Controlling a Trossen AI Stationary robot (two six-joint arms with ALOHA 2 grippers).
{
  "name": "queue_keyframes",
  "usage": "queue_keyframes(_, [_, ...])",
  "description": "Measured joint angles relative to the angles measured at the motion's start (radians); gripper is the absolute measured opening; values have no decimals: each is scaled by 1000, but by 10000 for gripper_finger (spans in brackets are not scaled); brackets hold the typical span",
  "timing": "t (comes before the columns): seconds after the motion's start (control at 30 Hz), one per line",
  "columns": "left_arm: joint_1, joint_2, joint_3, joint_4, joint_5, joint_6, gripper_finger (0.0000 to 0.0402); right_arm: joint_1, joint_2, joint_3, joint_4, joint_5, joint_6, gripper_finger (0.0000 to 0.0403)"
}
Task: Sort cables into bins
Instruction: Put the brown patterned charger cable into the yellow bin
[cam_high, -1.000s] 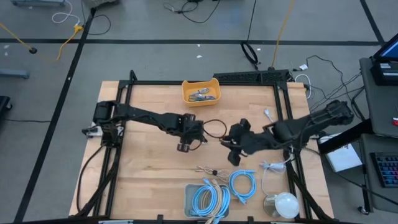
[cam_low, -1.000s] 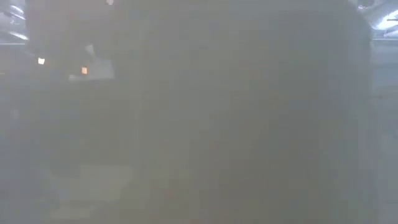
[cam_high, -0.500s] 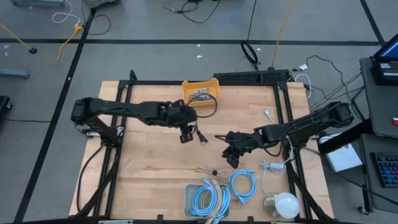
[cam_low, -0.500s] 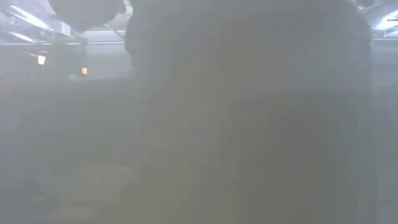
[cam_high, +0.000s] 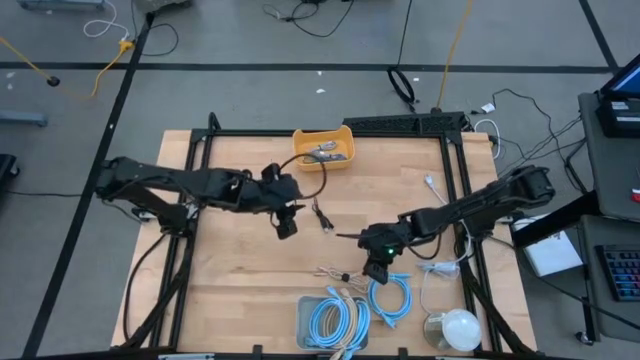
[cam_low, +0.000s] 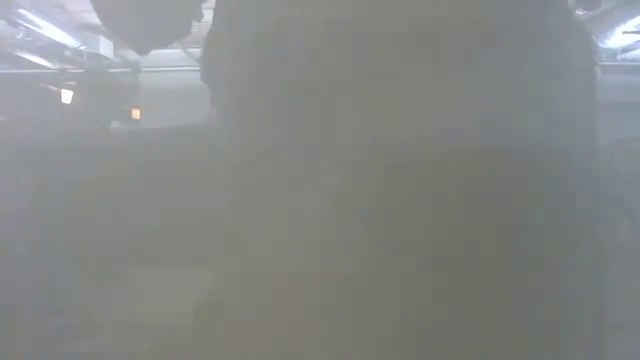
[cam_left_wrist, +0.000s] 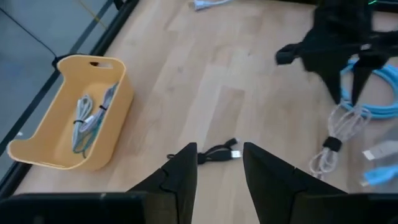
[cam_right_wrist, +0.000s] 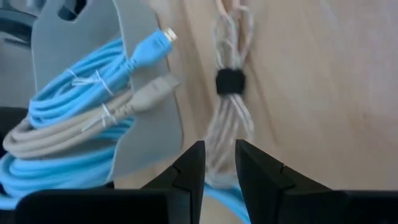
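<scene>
My left gripper (cam_high: 287, 225) (cam_left_wrist: 219, 168) hangs open over mid-table, near side of the orange bin (cam_high: 297, 150) (cam_left_wrist: 118, 99), which holds thin grey and teal cables. A thin black cable (cam_high: 322, 212) (cam_left_wrist: 214, 154) lies on the wood just beyond its fingertips. My right gripper (cam_high: 377, 270) (cam_right_wrist: 219, 163) is narrowly open above one end of a tied beige cable bundle (cam_high: 335, 273) (cam_right_wrist: 230, 118), beside a light-blue coil (cam_high: 390, 298). The grey bin (cam_high: 303, 322) (cam_right_wrist: 143, 93) holds light-blue and beige coils. The low view is fogged.
A white cord with a plug (cam_high: 440, 268) and a white dome (cam_high: 458, 328) lie by the table's right near corner. A black frame rims the table. Bare wood lies on the table's left half.
My left gripper went toward the orange bin, then drew back toward the table's left. The black cable, at my left gripper a second ago, now lies on the table near the bin. My right gripper moved toward the near edge, over the beige bundle.
</scene>
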Motion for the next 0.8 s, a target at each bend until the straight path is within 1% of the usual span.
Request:
queue_keyframes(0.1, [-36,3,0,6,-9,-9,132,0,37,0,41,-40,8,84])
queue_keyframes(0.17, [-57,8,0,3,-30,-26,131,1,52,0,66,-45,14,84])
queue_keyframes(0.3, [-91,6,0,2,-66,-53,131,0,64,0,61,-43,14,84])
queue_keyframes(0.6, [-154,7,0,2,-106,-95,131,-5,87,-1,30,-41,-8,84])
queue_keyframes(0.8, [-179,7,0,2,-117,-110,131,-12,141,-1,20,-46,-29,84])
